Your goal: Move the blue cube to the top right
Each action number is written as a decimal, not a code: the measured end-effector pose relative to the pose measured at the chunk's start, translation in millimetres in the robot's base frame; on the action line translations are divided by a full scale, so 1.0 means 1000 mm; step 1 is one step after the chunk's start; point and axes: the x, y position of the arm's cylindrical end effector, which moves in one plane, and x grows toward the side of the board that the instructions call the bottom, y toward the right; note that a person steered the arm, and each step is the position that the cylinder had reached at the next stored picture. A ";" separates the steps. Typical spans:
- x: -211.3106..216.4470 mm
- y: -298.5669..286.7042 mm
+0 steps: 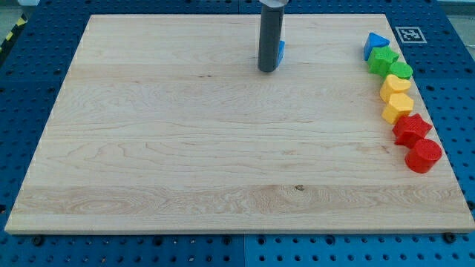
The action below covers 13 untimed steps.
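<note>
Peeking out just behind my tip (268, 70) on its right side, the blue cube (280, 50) sits near the desk (185, 163) top edge, mid-width. There is no claw here, only a rod holding nothing. An off-centre push could spin it away, or into the blue triangular block (375, 44) by the top-right corner.

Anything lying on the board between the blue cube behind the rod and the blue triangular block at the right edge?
Nothing: in the camera view, only bare wooden board separates the blue cube from the blue triangular block.
</note>
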 end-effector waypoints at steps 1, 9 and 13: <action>-0.007 -0.001; -0.030 0.044; -0.051 0.043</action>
